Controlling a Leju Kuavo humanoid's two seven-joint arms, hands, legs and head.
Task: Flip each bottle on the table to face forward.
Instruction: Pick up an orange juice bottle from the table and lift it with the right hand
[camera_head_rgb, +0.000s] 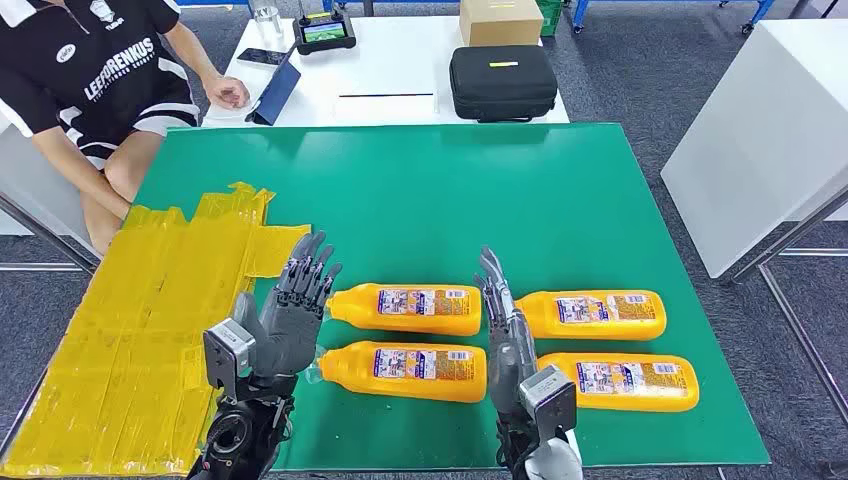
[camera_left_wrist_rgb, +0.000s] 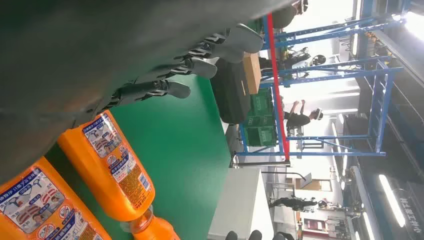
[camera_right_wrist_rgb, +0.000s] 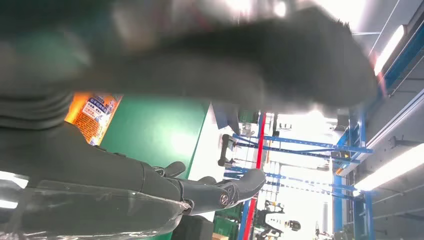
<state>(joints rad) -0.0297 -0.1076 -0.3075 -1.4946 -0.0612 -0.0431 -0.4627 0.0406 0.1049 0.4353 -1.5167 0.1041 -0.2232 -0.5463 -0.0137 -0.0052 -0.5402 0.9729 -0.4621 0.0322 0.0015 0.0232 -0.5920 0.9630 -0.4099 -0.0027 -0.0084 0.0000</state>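
Four orange bottles lie on their sides on the green table, in two pairs, labels with small print facing up. The left pair is a far bottle and a near bottle. The right pair is a far bottle and a near one. My left hand hovers open by the left pair's caps, fingers spread. My right hand stands edge-on between the pairs, fingers straight, holding nothing. The left wrist view has two bottles under the fingers. An orange label appears in the right wrist view.
A yellow taped sheet covers the table's left part. A person sits at the far left. Behind stands a white table with a black case, a cardboard box and a tablet. Another white table is at the right.
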